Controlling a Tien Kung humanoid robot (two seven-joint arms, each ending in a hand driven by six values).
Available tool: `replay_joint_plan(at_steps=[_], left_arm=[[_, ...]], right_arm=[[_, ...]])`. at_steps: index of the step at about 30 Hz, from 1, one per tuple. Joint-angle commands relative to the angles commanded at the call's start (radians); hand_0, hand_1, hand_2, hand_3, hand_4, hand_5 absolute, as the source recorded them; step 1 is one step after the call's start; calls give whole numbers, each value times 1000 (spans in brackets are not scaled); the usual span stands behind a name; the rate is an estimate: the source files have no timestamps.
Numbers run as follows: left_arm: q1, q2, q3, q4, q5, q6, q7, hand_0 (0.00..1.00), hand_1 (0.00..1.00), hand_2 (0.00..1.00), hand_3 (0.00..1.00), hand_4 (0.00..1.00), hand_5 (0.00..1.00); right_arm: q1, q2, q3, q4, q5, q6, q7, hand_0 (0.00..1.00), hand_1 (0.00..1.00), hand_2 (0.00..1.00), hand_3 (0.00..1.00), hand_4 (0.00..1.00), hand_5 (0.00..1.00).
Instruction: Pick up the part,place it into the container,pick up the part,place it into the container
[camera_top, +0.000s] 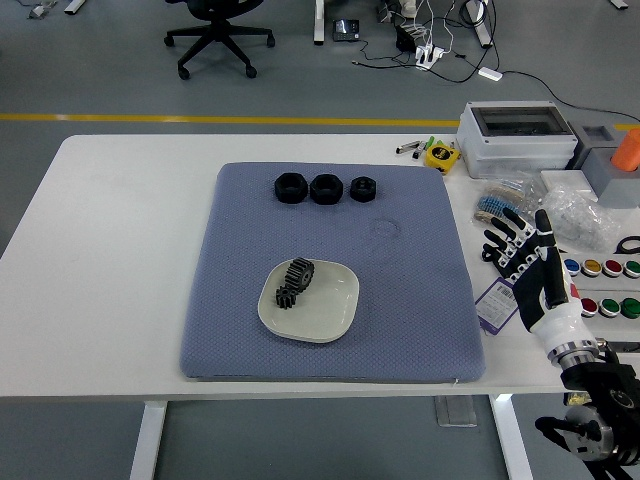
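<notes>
A white square dish (335, 308) sits on the blue mat (420, 290) near its front middle. Two black gears (296, 282) lie in the dish's left half, touching each other. Three black nut-like parts (323, 188) stand in a row at the back of the mat. My right hand (524, 258) is at the right of the mat over the white table, fingers spread and empty, well apart from the dish. My left arm is out of view.
A grey box (517, 126), a yellow tape measure (440, 155), bags of small parts (585, 215), coloured buttons (600, 285) and a purple card (497, 303) crowd the table's right side. An office chair (218, 30) stands on the floor beyond.
</notes>
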Motion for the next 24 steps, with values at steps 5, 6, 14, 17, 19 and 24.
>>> replay_joint_plan(at_steps=[5, 6, 14, 17, 19, 24], left_arm=[[-1, -1, 5, 0, -2, 0, 0, 610, 618, 677, 744, 754, 737], [-2, -1, 6, 0, -3, 0, 0, 610, 618, 677, 744, 754, 737], [-7, -3, 23, 0, -20, -1, -7, 609, 616, 677, 744, 751, 732], [-9, -4, 27, 0, -25, -1, -10, 610, 614, 676, 743, 750, 732], [-9, -4, 29, 0, -27, -1, -11, 610, 614, 676, 743, 750, 732], [-11, -5, 29, 0, -27, 1, -12, 608, 614, 676, 743, 750, 732]], right_arm=[[-1, 0, 5, 3, -12, -5, -2, 924, 853, 874, 878, 998, 998], [-1, 0, 6, 3, -14, -5, -2, 924, 853, 874, 878, 998, 998], [-2, -1, 26, 6, -82, -16, -11, 951, 865, 880, 877, 998, 998], [-3, -1, 30, 5, -91, -18, -8, 998, 880, 889, 880, 998, 998], [-3, -1, 31, 4, -97, -19, -4, 998, 880, 889, 880, 998, 998], [-4, -1, 33, 3, -117, -10, 2, 998, 919, 915, 891, 998, 998]])
